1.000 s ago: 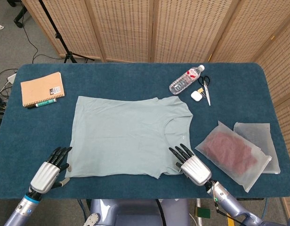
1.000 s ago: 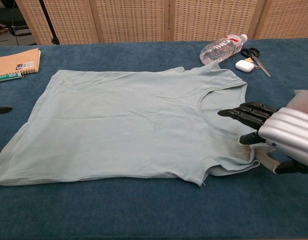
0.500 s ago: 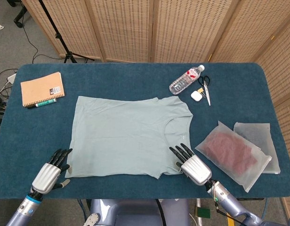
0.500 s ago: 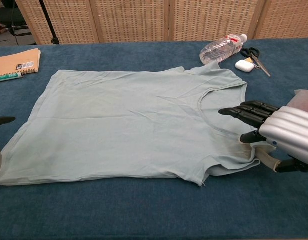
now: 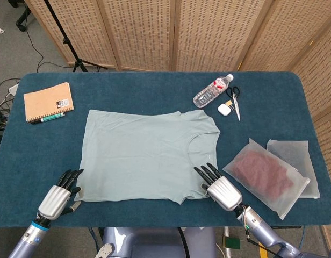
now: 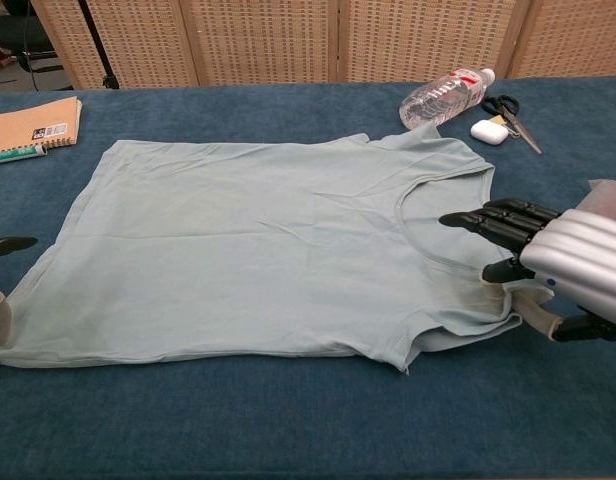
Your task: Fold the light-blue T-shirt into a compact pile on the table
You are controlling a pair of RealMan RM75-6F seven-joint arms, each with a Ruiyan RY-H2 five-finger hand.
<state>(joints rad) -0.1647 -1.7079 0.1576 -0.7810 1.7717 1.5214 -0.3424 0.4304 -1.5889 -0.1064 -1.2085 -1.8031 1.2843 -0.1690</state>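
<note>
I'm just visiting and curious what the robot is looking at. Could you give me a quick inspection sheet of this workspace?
Surface: dark-blue felt-covered table.
Job's things: light-blue T-shirt lying flat and unfolded, collar toward the robot's right.
Clutter: tan spiral notebook with a green pen; clear plastic water bottle; black-handled scissors; small white earbud case; two frosted plastic bags, one holding something reddish.
Hands: left hand at the shirt's hem corner; right hand at the near sleeve; the right hand visibly grips the fabric.
Cables: loose black cords on the floor, left.
Surroundings: woven wooden folding screens; black tripod.
</note>
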